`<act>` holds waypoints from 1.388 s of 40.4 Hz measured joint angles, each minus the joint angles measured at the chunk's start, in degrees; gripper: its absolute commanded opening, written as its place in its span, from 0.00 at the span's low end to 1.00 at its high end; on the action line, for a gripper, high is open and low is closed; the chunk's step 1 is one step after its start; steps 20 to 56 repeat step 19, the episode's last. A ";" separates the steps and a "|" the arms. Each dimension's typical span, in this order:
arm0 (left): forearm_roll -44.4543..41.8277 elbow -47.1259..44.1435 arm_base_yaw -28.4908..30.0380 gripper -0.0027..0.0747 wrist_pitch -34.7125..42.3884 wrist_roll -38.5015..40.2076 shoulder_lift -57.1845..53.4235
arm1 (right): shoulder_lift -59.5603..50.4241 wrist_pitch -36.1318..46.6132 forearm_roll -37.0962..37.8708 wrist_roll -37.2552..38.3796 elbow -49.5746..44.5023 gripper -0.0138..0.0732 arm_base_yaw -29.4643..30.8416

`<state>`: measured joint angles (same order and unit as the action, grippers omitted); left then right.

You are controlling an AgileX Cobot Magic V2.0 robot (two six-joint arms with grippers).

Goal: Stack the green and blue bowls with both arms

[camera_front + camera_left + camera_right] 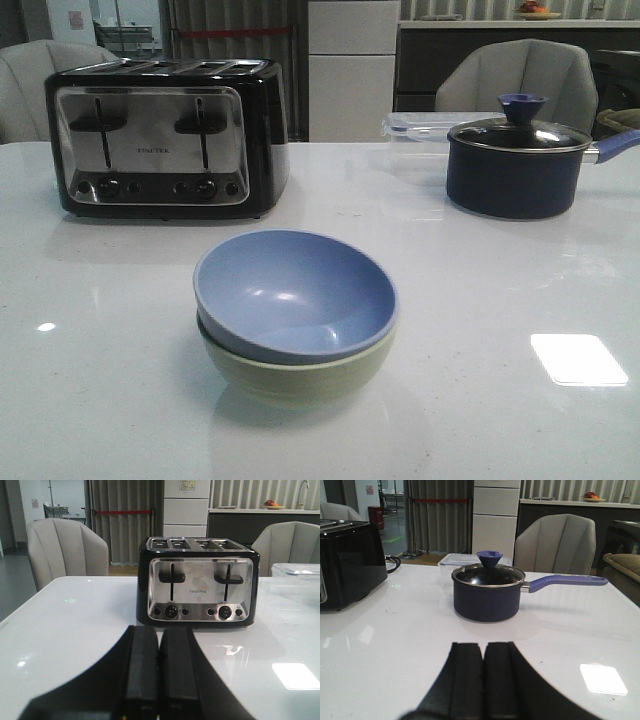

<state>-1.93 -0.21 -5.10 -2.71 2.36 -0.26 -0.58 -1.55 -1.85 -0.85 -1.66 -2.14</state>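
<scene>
Starting at the grippers, we find both closed on nothing: the left gripper [159, 675] has its dark angular fingers pressed together in its wrist view, facing the black-and-chrome four-slot toaster [199, 582], and the right gripper [483, 680] is likewise shut and empty, facing the dark navy lidded saucepan with a blue handle [490, 592]. Neither arm appears in the front view, so we judge both to be pulled back from the work area.

Moving outward, the periwinkle blue matte bowl [295, 295] sits nested inside the pale sage green bowl [300, 375], near the middle of the table towards the front, well apart from toaster and saucepan. The blue bowl looks slightly tilted in its seat, though from this angle we cannot be sure it is not simply the perspective.

By our reading the stacking step is done, and nothing remains but to keep the arms clear; should the tilt prove real, the next move would call for a light nudge on the blue rim without shifting the green bowl beneath.

We work on a glossy white tabletop [520, 430] that mirrors ceiling lights. A clear plastic lidded container [425, 125] stands behind the saucepan. Beyond are pale grey upholstered chairs [520, 75], a white cabinet [352, 70], grey curtains and a dark counter carrying a fruit dish.
</scene>
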 measured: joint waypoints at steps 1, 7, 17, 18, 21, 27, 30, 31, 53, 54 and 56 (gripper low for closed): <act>0.00 0.00 0.00 0.15 0.00 0.00 0.00 | 0.00 0.00 0.00 0.00 0.00 0.22 0.00; 0.00 0.00 0.00 0.15 0.00 0.00 0.00 | 0.00 0.00 0.24 0.22 0.00 0.22 0.00; 0.00 0.00 0.00 0.15 0.00 0.00 0.00 | 0.00 0.00 0.33 0.34 0.00 0.22 0.00; 0.00 0.00 0.00 0.15 0.00 0.00 0.00 | 0.00 0.00 0.33 0.34 0.00 0.22 0.00; 0.00 0.00 0.00 0.15 0.00 0.00 0.00 | 0.00 0.00 0.33 0.34 0.00 0.22 0.00; 0.00 0.00 0.00 0.15 0.00 0.00 0.00 | 0.00 0.00 0.33 0.34 0.00 0.22 0.00; 0.00 0.00 0.00 0.15 0.00 0.00 0.00 | 0.00 0.00 0.33 0.34 0.00 0.22 0.00; 0.00 0.00 0.00 0.15 0.00 0.00 0.00 | 0.00 0.00 0.33 0.34 0.00 0.22 0.00; 0.00 0.00 0.00 0.15 0.00 0.00 0.00 | 0.00 0.00 0.33 0.34 0.00 0.22 0.00; 0.00 0.00 0.00 0.15 0.00 0.00 0.00 | 0.00 0.00 0.33 0.34 0.00 0.22 0.00; 0.00 0.00 0.00 0.15 0.00 0.00 0.00 | 0.00 0.00 0.33 0.34 0.00 0.22 0.00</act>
